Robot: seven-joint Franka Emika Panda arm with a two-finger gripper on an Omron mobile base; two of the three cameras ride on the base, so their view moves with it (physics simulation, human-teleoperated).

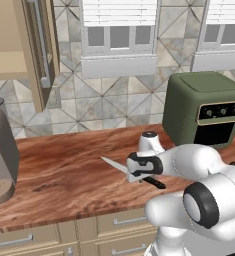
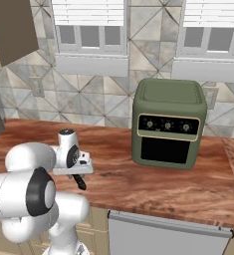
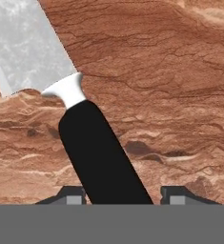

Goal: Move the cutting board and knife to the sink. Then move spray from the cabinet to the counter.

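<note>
From my seat, the gripper (image 3: 124,196) had its two fingertips (image 3: 71,196) on either side of the knife's (image 3: 92,147) black handle; I could not tell whether they pressed it. The handle ran up between them and the silver blade pointed away over the counter (image 1: 64,170), which was reddish-brown wood grain with beige drawers (image 1: 24,240) below. Behind it rose a patterned tile wall (image 2: 103,94), a green oven (image 2: 169,122) to the right, the cabinet (image 1: 19,45) upper left.
</note>
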